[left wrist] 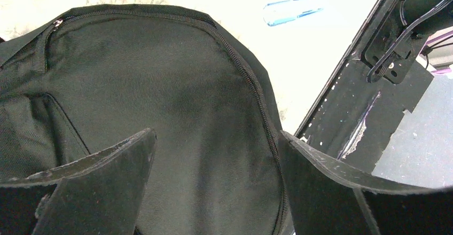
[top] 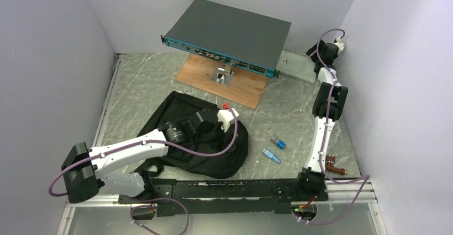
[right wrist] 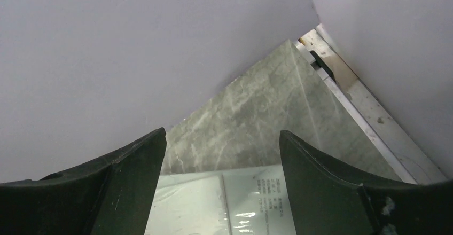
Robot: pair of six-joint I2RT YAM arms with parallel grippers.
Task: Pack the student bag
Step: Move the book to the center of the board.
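The student bag (top: 195, 147), a black fabric backpack, lies flat on the marble table in front of the left arm. My left gripper (top: 227, 118) hovers just over its right half. In the left wrist view the bag (left wrist: 160, 80) fills much of the frame, its curved zipper shut, and the left gripper (left wrist: 218, 144) stands open with only fabric below it. My right gripper (top: 319, 51) is stretched into the far right corner. There it hangs open (right wrist: 221, 139) above a pale plastic-wrapped packet (right wrist: 224, 203), not touching it.
Two small blue items (top: 278, 142) (top: 271, 156) lie right of the bag, one showing as a blue tube (left wrist: 293, 9). A brown object (top: 335, 166) sits by the right arm's base. A flat grey rack device (top: 229, 32) stands on a wooden board (top: 243, 88) at the back. Walls close in on three sides.
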